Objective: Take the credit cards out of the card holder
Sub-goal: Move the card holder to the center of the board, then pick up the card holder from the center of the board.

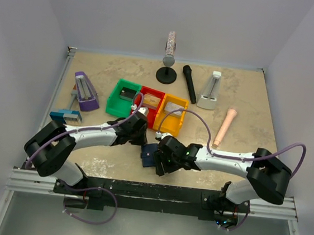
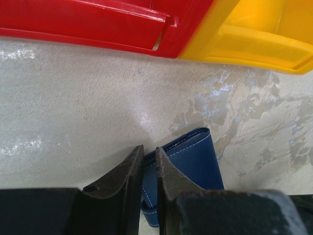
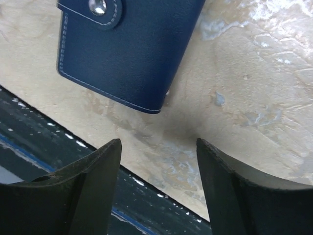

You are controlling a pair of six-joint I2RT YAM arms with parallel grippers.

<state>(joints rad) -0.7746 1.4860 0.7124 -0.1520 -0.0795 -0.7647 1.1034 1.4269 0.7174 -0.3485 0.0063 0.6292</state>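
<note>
Card holder flat on table.

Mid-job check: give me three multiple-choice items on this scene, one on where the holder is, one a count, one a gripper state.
1. The holder lies by which edge of the table? A far B near C left
2. How many bins? A two B three C five
3. The right gripper is: A open, empty B shut on the holder C shut on a card
Key: 1 B, the top view shows it nearest the robot; 2 B, green, red and yellow in a row; 3 A, fingers wide apart, nothing between.
</note>
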